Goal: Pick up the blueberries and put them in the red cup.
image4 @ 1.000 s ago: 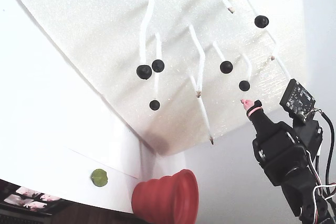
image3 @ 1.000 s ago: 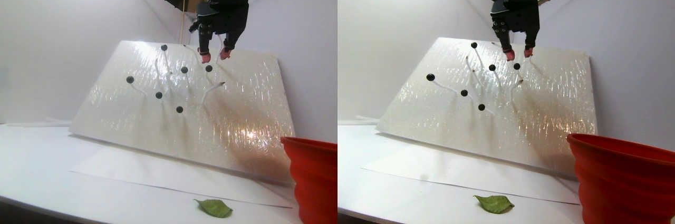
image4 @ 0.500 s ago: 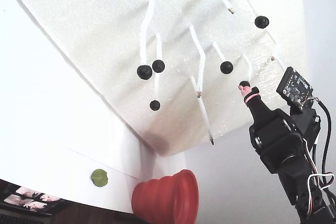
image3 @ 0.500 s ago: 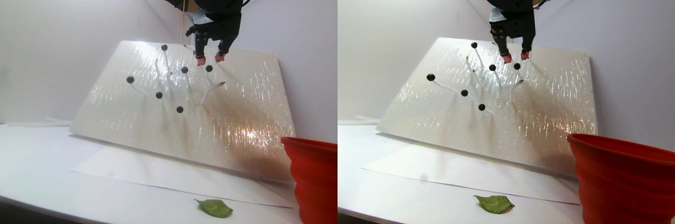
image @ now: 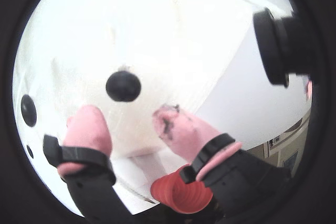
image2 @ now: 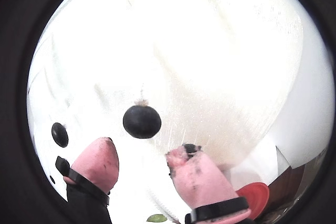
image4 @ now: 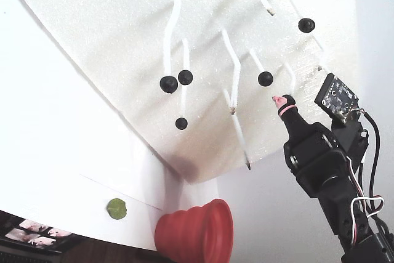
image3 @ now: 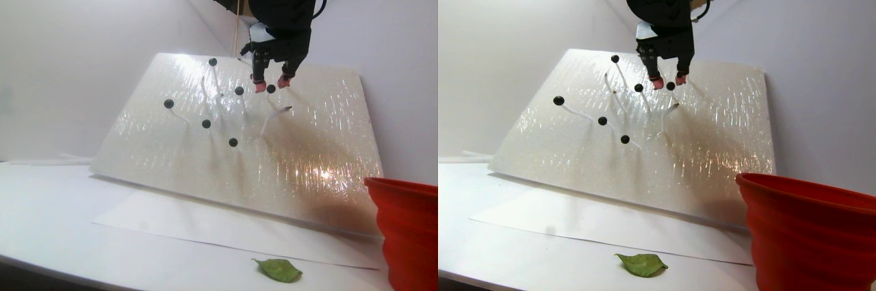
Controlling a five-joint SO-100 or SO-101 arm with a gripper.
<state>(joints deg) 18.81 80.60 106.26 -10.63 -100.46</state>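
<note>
The small, round, matte black-blue blueberries (image4: 265,79) sit on the tips of thin white stalks (image4: 234,66) that stand out from a slanted, glossy white foam board (image3: 226,140); being round, the berries show no long axis, while their stalks run roughly up the board's slope. In both wrist views one berry (image2: 142,121) hangs just ahead of the black two-finger gripper (image2: 143,162), whose pink-capped fingertips (image: 88,126) stand apart on either side of it, open and holding nothing; whether they touch the berry cannot be told. In the fixed view that berry is mostly hidden behind the gripper's pink tip. The red ribbed, soft-looking cup (image4: 196,233) stands upright on the white table (image3: 61,222) well below and to the right of the board in the stereo pair view, where each half cuts it off at the right edge. A green leaf (image3: 278,270) lies on the table near a white paper sheet (image3: 205,226). White panels (image3: 75,51) wall in the scene.
</note>
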